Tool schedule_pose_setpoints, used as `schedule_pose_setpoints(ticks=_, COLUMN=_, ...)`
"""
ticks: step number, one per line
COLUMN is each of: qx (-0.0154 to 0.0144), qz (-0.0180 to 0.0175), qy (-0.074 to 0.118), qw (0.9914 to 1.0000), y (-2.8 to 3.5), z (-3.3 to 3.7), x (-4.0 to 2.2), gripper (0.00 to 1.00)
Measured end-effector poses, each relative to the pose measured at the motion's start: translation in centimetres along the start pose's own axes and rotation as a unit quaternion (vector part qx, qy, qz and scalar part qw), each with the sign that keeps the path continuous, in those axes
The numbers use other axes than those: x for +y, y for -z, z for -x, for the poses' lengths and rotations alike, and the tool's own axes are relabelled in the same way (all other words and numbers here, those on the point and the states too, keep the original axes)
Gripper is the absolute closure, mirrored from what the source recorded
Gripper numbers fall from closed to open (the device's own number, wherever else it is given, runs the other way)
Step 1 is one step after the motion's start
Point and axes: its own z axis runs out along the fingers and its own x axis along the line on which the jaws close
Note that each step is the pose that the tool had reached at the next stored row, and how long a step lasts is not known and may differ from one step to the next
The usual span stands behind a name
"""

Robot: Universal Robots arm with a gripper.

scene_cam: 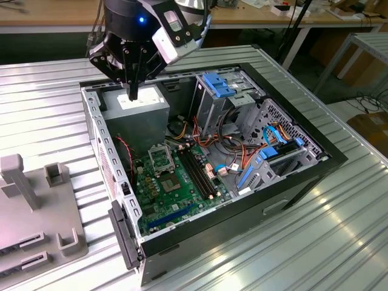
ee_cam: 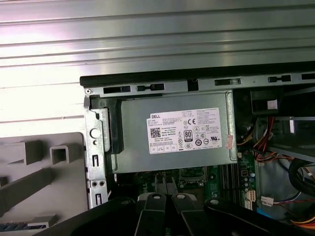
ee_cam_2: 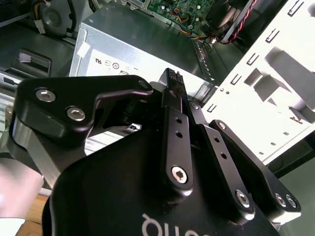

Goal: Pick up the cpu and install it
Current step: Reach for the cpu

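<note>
PSU box (scene_cam: pixel 148 115) right under me in open PC case (scene_cam: pixel 91 124) on table (scene_cam: pixel 315 242), mobo socket (scene_cam: pixel 159 159) just beside; my fingers (scene_cam: pixel 133 91) point straight down, pressed together.

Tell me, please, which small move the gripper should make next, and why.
Probably a short sideways shift, kept high, toward the socket. The gripper hangs above the grey power supply, not above the motherboard, and the socket lies just beside that box, lower down. The gripper does not hold the cpu.
</note>
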Motion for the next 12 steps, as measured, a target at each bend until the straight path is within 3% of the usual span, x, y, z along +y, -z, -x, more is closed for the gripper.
schedule_pose_setpoints(ticks=12, qx=0.0000, qz=0.0000, qy=0.000, qw=1.00000, y=-0.09, z=-0.63, x=-0.05, gripper=0.89)
